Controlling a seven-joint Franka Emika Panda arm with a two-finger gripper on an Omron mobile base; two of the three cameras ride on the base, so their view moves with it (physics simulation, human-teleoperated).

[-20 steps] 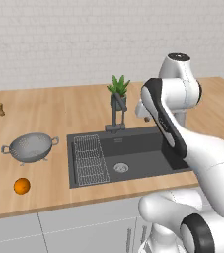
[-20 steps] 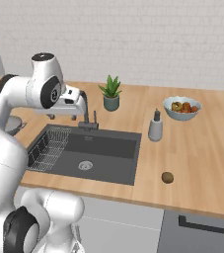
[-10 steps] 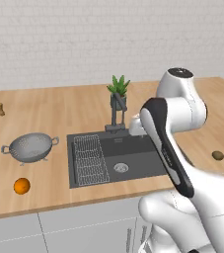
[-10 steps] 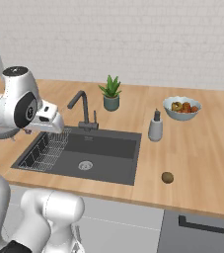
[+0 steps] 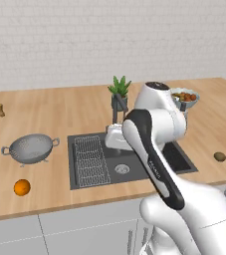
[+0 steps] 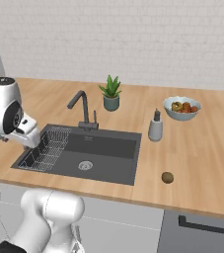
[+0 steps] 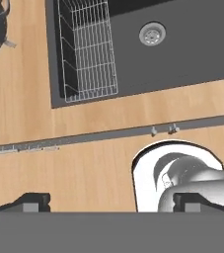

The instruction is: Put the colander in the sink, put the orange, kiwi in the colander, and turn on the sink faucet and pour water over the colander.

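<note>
Overhead, gripper (image 7: 111, 202) open, facing down, above sink (image 7: 182, 59) front edge

Glossy white arm (image 5: 154, 149), dark joints, seemingly cable-free.

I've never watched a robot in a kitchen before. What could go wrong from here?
The colander has loop handles and a rounded body, so the open pincer might grip it badly and drop it. The orange lies near the counter's front edge and could roll off if nudged. The kiwi lies across the sink, a long reach.
</note>
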